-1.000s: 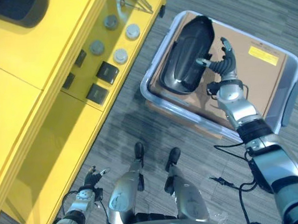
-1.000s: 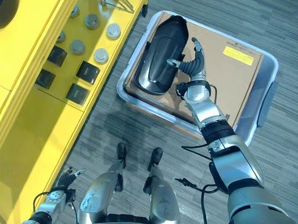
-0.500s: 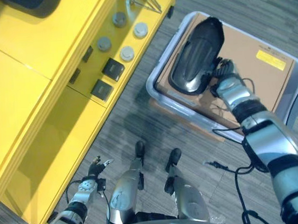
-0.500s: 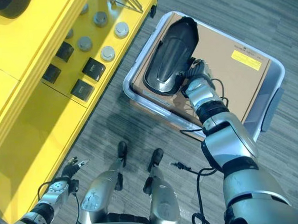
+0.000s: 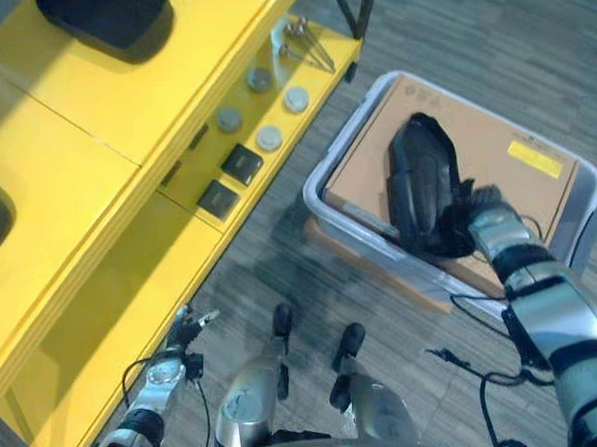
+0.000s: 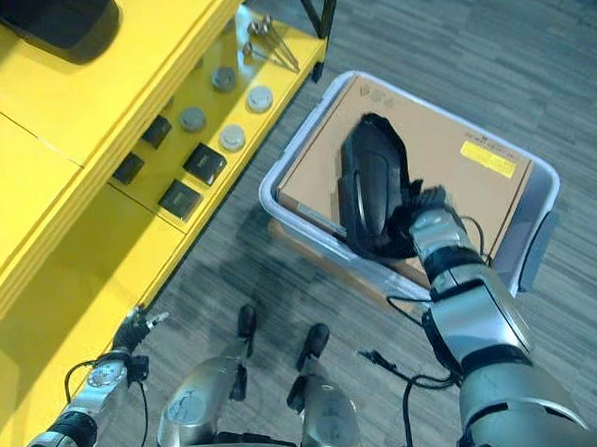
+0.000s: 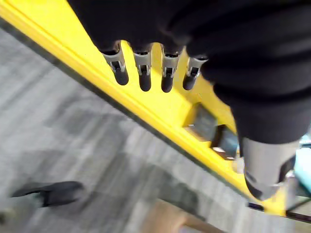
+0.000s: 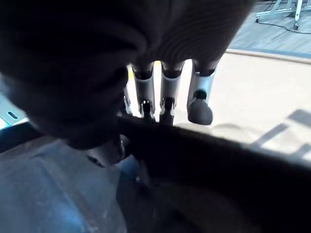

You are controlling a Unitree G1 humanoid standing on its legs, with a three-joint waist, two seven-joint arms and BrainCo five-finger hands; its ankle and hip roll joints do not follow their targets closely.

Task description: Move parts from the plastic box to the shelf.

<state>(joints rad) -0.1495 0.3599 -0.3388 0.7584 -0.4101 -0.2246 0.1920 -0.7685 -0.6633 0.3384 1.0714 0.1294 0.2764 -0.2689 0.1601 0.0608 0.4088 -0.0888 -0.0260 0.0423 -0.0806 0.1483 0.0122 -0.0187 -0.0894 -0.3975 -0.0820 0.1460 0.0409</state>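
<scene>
Now, grasp: the right hand [image 6: 430,209] has its fingers curled over the near edge of the glossy black moulded plastic part [image 6: 370,184], thumb on its inner face, as the right wrist view shows.
Change: a second ago that hand lay open beside the part, which rested flat; the part now stands tipped up on its edge, so the lift seems to have begun.
Part's place: not yet out of the translucent grey plastic box [image 6: 537,186], over the brown cardboard carton [image 6: 456,170] that sits in it.
Left hand: the left hand [image 5: 187,323] hangs low beside the yellow shelf unit [image 5: 94,144], fingers straight and spread, holding nothing.
Shelf: a black part [image 5: 107,15] already sits on its top level; small grey discs [image 5: 269,137] and black blocks [image 5: 240,163] lie on the lower level.
Camera: the whole scene has shifted between pictures, so the head has moved, not the shelf.
Task meaning: probably early in this carry; the part must come clear of the box wall before swinging toward the shelf.
</scene>
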